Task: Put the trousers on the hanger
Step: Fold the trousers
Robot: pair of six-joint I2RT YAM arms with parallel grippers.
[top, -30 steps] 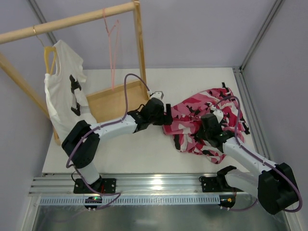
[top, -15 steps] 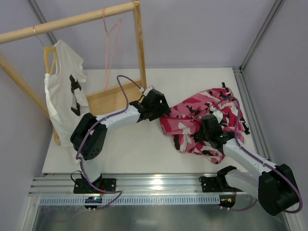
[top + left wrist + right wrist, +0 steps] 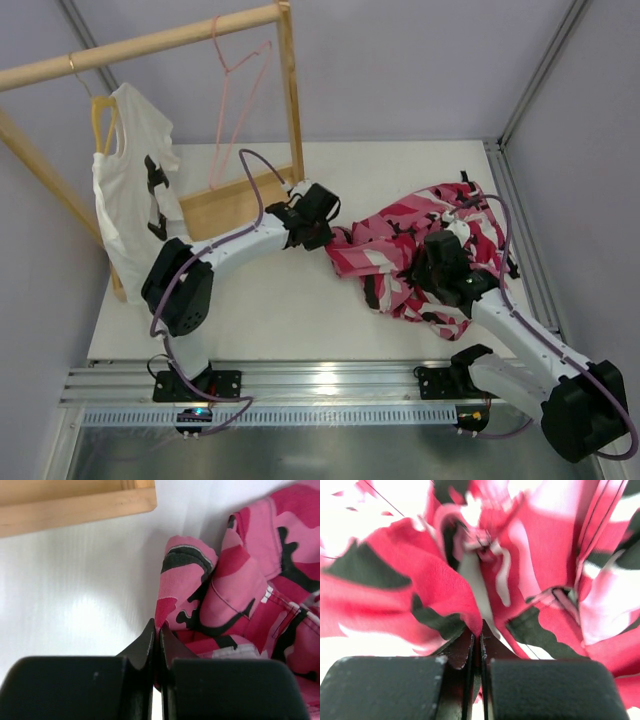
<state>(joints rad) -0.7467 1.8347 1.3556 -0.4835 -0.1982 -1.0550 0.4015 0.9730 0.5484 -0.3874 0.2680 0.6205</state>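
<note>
Slippage risk: left claw (image 3: 156, 626), pressed together at the edge of the trousers (image 3: 240, 580), may hold little cloth; right claw (image 3: 476, 630) pinches a bunched fold. Lifting could drop one side.

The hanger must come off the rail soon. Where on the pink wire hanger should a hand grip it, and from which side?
Probably the neck just below the hook of the hanger, where the wires meet. Approach from the near side, between the wooden post and the T-shirt: it hangs free from the rail there.
</note>
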